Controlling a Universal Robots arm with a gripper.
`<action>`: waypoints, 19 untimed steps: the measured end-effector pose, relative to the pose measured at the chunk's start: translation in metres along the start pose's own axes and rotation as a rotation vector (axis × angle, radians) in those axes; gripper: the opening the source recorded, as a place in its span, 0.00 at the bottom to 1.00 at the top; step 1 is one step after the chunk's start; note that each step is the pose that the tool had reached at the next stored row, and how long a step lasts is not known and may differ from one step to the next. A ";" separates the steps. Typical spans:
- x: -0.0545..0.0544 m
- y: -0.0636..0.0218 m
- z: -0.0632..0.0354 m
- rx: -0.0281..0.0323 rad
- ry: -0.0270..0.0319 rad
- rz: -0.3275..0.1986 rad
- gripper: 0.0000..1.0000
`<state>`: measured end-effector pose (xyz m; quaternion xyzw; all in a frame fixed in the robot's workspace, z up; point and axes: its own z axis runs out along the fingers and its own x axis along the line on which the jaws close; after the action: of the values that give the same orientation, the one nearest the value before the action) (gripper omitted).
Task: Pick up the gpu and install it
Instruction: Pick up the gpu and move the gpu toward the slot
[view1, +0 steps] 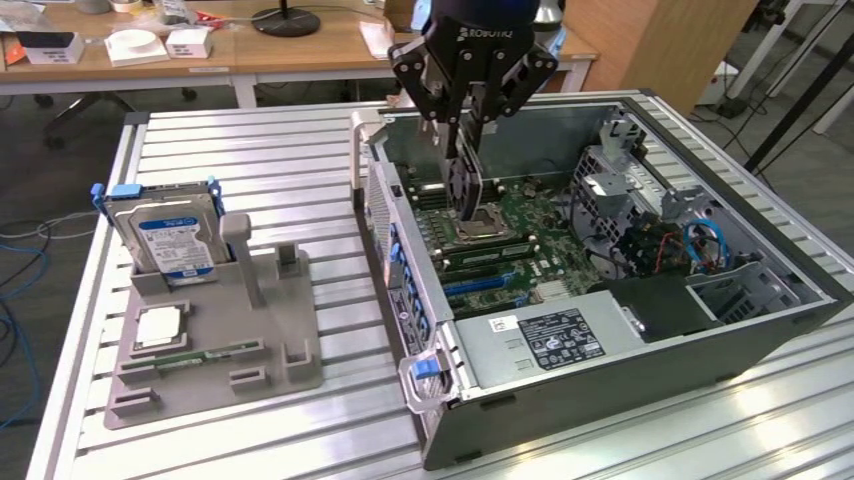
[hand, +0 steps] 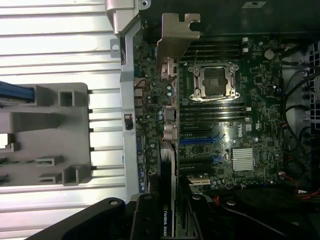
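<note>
The gpu (view1: 466, 190), a thin black card, hangs edge-down from my gripper (view1: 466, 148), which is shut on its upper edge. It hovers over the open computer case (view1: 747, 330), well above the motherboard (view1: 534, 240) near the CPU socket (view1: 478, 232). In the wrist view the gpu (hand: 167, 165) appears edge-on, its silver end bracket (hand: 176, 37) reaching toward the top of the picture, and the card runs at right angles to the expansion slots (hand: 197, 140). My gripper (hand: 167, 212) holds the labelled end of the card.
A grey fixture (view1: 267, 330) stands on the slatted table (view1: 267, 150) at the exterior view's left, holding a silver hard drive (view1: 170, 240), a processor chip (view1: 160, 328) and a green memory stick (view1: 207, 355). Inside the case sit a power supply (view1: 561, 335), drive cage (view1: 621, 180) and cables (view1: 701, 245).
</note>
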<state>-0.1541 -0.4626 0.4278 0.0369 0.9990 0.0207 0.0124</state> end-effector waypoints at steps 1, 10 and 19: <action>0.000 0.0000 0.0000 0.0000 0.0001 0.000 0.26; -0.003 0.0002 0.0001 0.0000 0.0000 0.000 0.26; -0.005 0.0004 0.0001 0.0000 0.0000 0.000 0.26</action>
<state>-0.1490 -0.4626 0.4278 0.0369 0.9990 0.0207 0.0124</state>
